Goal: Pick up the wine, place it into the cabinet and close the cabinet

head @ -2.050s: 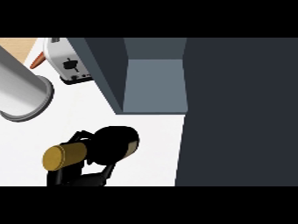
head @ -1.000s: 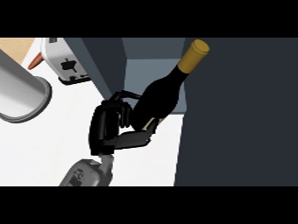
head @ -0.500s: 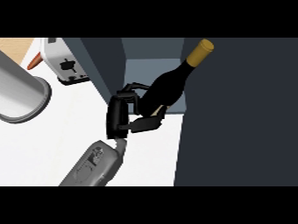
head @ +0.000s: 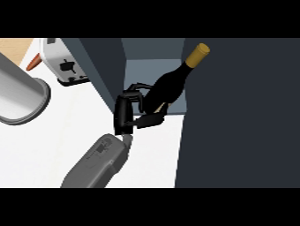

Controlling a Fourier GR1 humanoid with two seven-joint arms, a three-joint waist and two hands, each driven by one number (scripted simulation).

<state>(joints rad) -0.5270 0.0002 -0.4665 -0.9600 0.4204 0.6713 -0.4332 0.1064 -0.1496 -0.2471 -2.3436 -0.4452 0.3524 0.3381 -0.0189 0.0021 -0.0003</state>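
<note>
The wine bottle [head: 170, 84] is dark with a gold cap [head: 197, 53]. It lies tilted, neck pointing up and right, in front of the grey-blue opening of the cabinet [head: 144, 66]. My left hand [head: 128, 113] is shut on the bottle's lower end, fingers and thumb curled round it. Its grey forearm [head: 98, 161] comes up from the lower edge over the white counter. The cabinet's dark door [head: 247, 119] stands open and fills the right side of the view. My right hand does not show.
A large grey cylinder [head: 10, 95] juts in at the left. A white toaster [head: 65, 66] stands at the back left beside the cabinet's side wall [head: 105, 66], with an orange object [head: 33, 62] next to it. White counter [head: 42, 150] spreads lower left.
The left hand has lifted the bottle off the counter and carried it up and to the right to the front of the cabinet opening. The forearm has stretched forward. The grey cylinder has not moved.
</note>
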